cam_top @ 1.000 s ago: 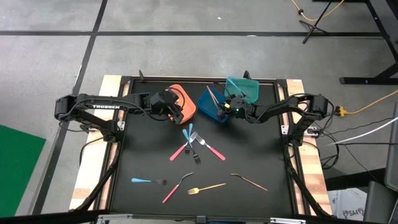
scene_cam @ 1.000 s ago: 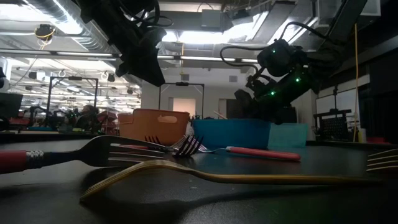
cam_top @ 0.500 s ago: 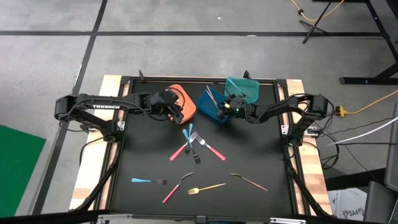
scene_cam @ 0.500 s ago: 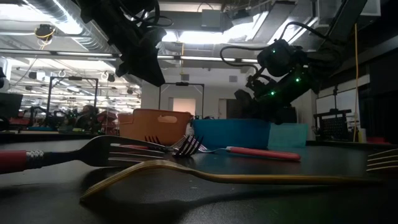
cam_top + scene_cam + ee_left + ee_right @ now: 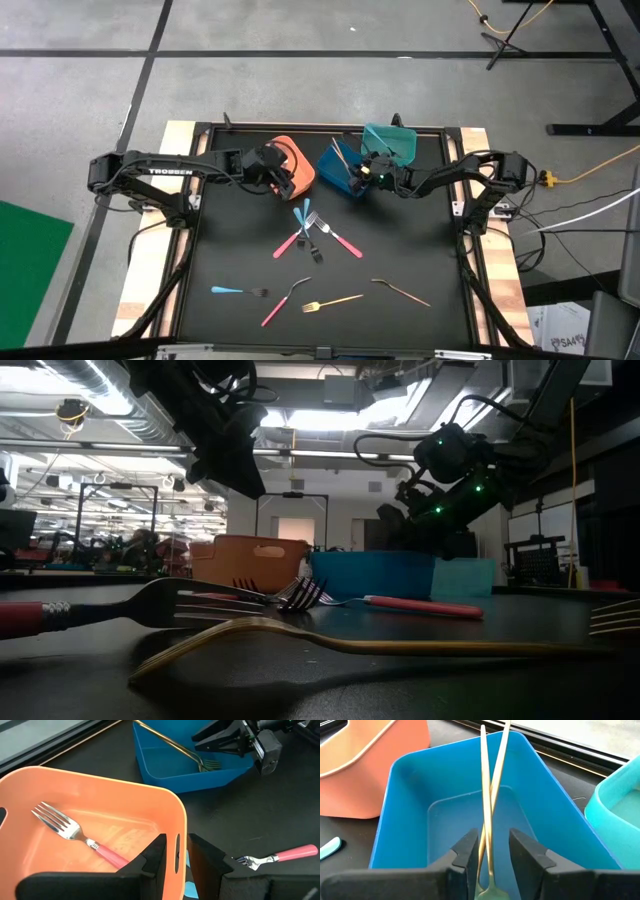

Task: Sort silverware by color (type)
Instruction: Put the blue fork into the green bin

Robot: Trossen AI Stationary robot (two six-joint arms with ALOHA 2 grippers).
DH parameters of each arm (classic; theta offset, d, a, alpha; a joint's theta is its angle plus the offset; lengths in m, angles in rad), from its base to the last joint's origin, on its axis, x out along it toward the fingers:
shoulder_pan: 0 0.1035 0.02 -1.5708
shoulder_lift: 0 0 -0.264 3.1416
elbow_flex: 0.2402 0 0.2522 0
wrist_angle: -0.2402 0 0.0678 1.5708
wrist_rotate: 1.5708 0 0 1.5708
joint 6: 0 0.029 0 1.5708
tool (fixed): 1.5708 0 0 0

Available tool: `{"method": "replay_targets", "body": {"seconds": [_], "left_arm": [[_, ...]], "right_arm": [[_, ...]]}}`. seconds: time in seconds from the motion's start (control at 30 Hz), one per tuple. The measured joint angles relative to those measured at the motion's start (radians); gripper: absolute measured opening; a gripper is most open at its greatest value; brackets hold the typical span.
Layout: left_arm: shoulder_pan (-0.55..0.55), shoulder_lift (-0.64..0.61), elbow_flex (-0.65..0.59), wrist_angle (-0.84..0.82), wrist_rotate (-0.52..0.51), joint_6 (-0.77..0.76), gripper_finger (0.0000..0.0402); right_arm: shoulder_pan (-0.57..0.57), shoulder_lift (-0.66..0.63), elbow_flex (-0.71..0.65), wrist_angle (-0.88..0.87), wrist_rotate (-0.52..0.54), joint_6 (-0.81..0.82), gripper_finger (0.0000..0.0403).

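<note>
Right gripper hangs over the bright blue rectangular plastic bin at the back of the black table, its two dark fingers parted, with gold handles showing in the gap. Two slim gold-toned pieces of silverware sit in that bin, their handles crossing and leaning up over its far rim; whether the fingers touch them cannot be told.

Over on the other side, the left gripper hovers at the near wall of the rounded orange plastic bin, fingers set a little apart with the bin's rim in the gap and nothing pinched between them. Inside that bin lies one pink-handled fork with a metal head.

Beside the blue bin, toward the right arm, stands the teal plastic bin.

Out on the open table, a cluster lies mid-table: two light-blue-handled pieces, a pink-handled piece and a pink-handled fork, heads overlapping. Nearer the front edge lie a light-blue-handled fork, a pink-handled utensil, a gold fork and a copper-toned piece, each apart from the others.
</note>
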Motion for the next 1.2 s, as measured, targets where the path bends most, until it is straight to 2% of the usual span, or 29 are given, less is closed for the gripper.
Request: {"method": "replay_targets", "body": {"seconds": [0.17,0.7,0.93,1.2], "left_arm": [[-0.021,0.0,0.0,0.0,0.005,0.0,0.0073],[-0.209,0.0,0.0,-0.012,0.21,0.001,0.0073],[-0.33,0.0,0.0,-0.039,0.209,-0.016,0.0073],[-0.436,0.0,0.0,-0.039,0.208,-0.167,0.0073]], "right_arm": [[0.0,0.0,0.0,0.0,0.0,0.0,0.01],[0.0,0.0,0.0,0.001,0.0,0.001,0.0099],[0.0,0.0,0.0,0.001,0.0,0.001,0.0099],[0.0,0.0,0.0,0.001,0.0,0.002,0.0099]]}}
